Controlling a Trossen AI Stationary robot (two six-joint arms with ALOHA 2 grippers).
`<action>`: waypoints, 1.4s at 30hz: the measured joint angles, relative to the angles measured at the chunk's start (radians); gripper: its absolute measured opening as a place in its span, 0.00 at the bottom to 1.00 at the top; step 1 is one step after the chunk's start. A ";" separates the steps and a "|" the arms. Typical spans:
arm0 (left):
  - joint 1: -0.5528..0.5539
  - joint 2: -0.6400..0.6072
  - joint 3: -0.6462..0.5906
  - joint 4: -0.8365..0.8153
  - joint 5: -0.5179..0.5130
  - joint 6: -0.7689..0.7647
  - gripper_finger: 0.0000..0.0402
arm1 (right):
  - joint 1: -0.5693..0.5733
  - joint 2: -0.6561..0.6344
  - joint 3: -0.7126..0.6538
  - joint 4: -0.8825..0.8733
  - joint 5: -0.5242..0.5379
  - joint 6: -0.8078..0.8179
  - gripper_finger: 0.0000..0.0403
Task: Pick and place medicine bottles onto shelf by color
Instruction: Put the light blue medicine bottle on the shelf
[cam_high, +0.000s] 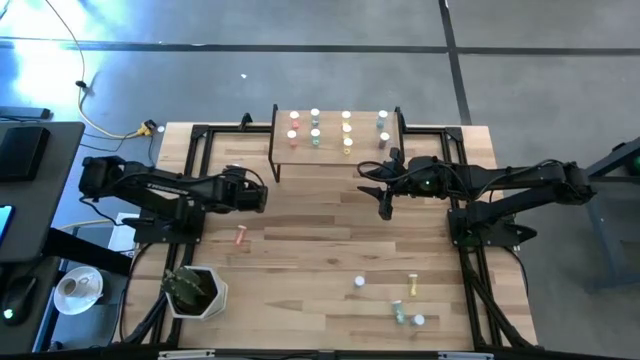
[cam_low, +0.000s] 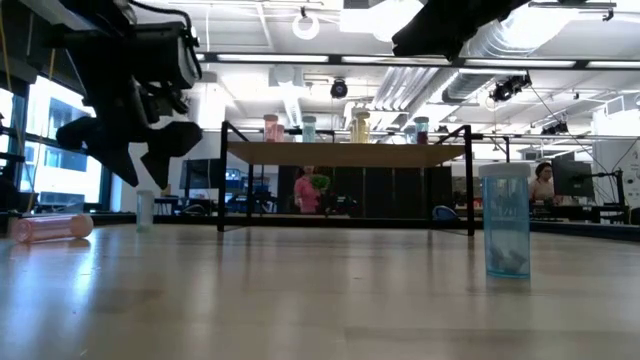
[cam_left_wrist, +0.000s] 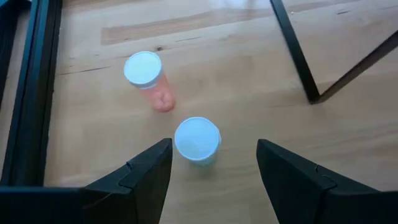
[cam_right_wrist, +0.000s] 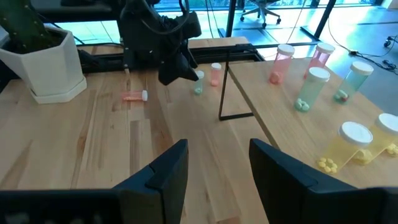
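The shelf (cam_high: 335, 131), a small light-wood board on black legs, stands at the table's far middle and carries several white-capped medicine bottles (cam_right_wrist: 314, 84) in pink, green and yellow. My left gripper (cam_left_wrist: 214, 145) hangs open above the table left of the shelf. A pale blue-green bottle (cam_left_wrist: 197, 140) stands upright below and between its fingertips, untouched, and a pink bottle (cam_left_wrist: 148, 78) stands just beyond. Another pink bottle (cam_high: 240, 237) lies on its side. More bottles (cam_high: 412, 286) sit at the near right. My right gripper (cam_right_wrist: 219, 146) waits open and holds nothing, in the air in front of the shelf's right end.
A white pot with a green plant (cam_high: 196, 291) stands at the near left corner. Black frame rails (cam_high: 200, 160) run along both table sides. The shelf's thin black legs (cam_left_wrist: 297, 56) stand close to the left gripper. A blue-grey bottle (cam_low: 505, 222) stands upright near the front edge.
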 joint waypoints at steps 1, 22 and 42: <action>0.005 0.006 0.000 -0.001 0.000 -0.002 0.56 | 0.000 0.000 0.000 0.000 0.000 0.000 0.40; 0.078 0.116 0.000 0.043 0.012 0.060 0.56 | 0.000 0.000 0.000 0.002 0.000 0.000 0.40; 0.078 0.117 0.000 0.041 0.010 0.109 0.28 | 0.000 0.000 0.000 0.002 0.000 0.000 0.40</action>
